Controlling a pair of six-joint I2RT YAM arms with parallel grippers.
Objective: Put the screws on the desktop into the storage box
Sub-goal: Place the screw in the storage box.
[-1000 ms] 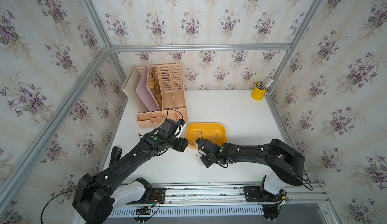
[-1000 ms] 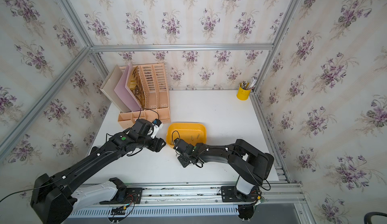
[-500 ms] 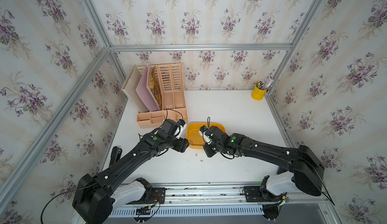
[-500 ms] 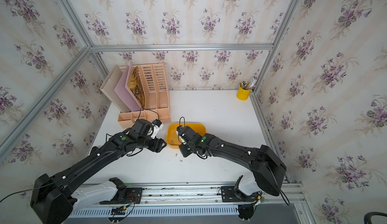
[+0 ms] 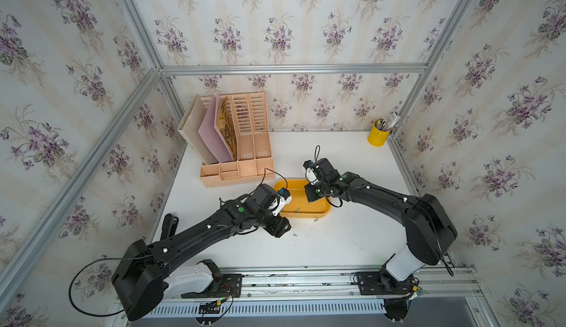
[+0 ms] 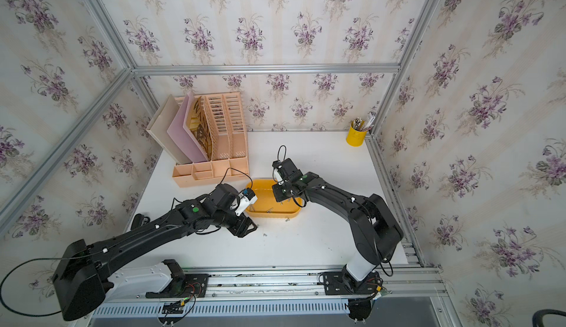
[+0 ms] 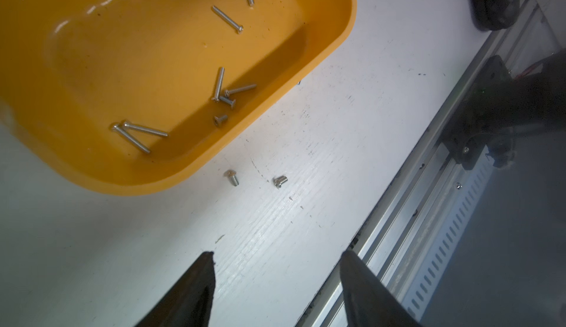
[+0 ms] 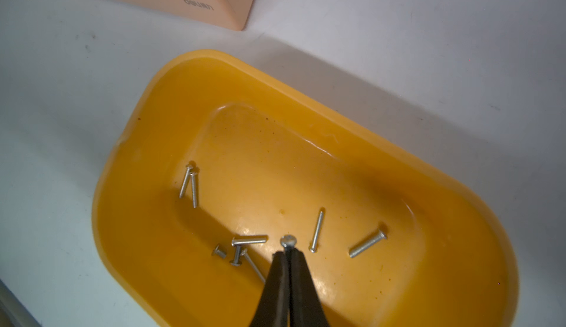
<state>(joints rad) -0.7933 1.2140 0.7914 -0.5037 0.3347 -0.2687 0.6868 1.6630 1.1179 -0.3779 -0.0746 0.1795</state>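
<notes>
The right claw has its two black fingers pressed together on a round-headed screw, whose silver head pokes out just past the tips. Only the right wrist view shows this grip; in both top views the wrist body covers the tips. The claw hangs above the floor of the storage box, the yellow-orange tub. Loose screws lie scattered there: a touching pair near one end, a small cluster beside the fingers, and two single ones on the other side. A corner of the peach file organizer stands close beyond the tub's rim.

The left claw is spread wide, with nothing between its fingers, above the white desktop. The left wrist view alone makes plain two short screws, apart from each other on the desktop just outside the tub's wall, ahead of the open tips. In a top view such pieces are mere specks: a stray screw near the left claw and a rim-side screw just beside the tub's front wall. The top views add what neither wrist camera gives: both arms reach in from the front rail and meet at the tub, and a yellow pen cup stands in the far corner.
</notes>
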